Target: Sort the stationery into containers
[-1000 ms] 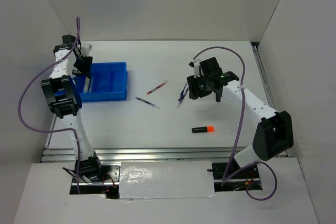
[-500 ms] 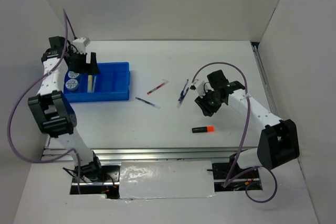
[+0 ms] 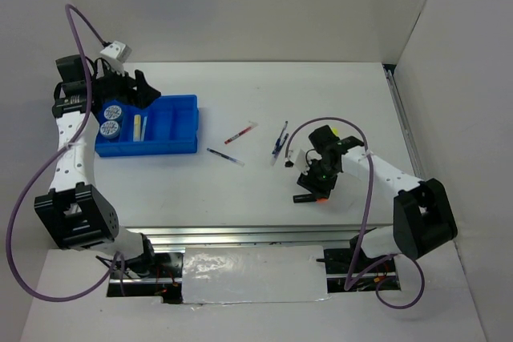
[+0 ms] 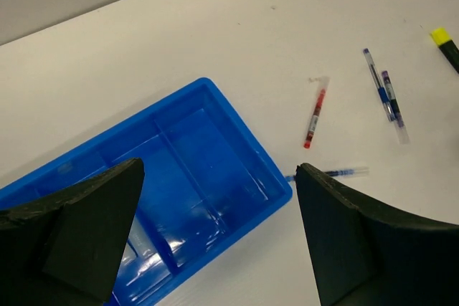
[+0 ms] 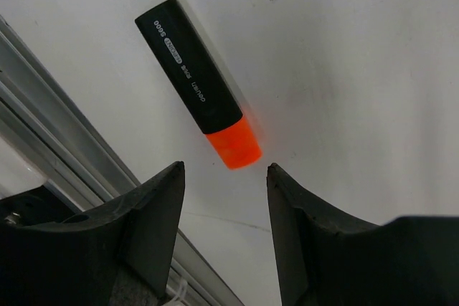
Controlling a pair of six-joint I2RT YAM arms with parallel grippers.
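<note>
Since a second ago my right claw (image 5: 224, 175) has swung from the pens (image 3: 280, 140) down to the orange-capped highlighter (image 5: 199, 84), which lies flat near the front edge of the table (image 3: 240, 198). Its jaws stand part open and empty, with the orange cap just ahead of the gap. My left claw (image 4: 219, 177) has lifted off the blue tray (image 3: 160, 150) by the table's left edge, spread wide and holding nothing. I judge the highlighter light, stiff and slick, so apt to skid. I'd pinch across the black barrel at mid-length, not the cap.
</note>
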